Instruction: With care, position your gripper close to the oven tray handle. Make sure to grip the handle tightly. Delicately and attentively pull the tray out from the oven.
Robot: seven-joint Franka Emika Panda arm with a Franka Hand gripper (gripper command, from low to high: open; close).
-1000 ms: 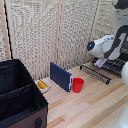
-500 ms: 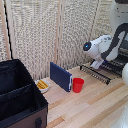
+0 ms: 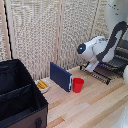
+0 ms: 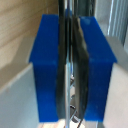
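Observation:
The wire tray (image 3: 106, 71) sticks out of the black oven (image 3: 122, 56) at the exterior view's right and lies flat over the wooden table. Its handle (image 3: 99, 78) is the thin dark bar along the front edge. My gripper (image 3: 91, 67), at the tip of the white arm, sits down at that edge. In the wrist view my gripper (image 4: 70, 70) has its blue fingertips (image 4: 47, 70) pressed close together, with the thin dark handle bar (image 4: 66, 60) clamped between them.
An upright dark blue slab (image 3: 60, 76) and a red cup (image 3: 78, 85) stand on the table (image 3: 95, 107) just to the exterior view's left of the tray. A big black fabric box (image 3: 17, 97) fills the left front, with a yellow item (image 3: 43, 85) beside it. A slatted screen (image 3: 45, 35) stands behind.
The arm has moved toward the exterior view's left, and the tray has come further out of the oven with it.

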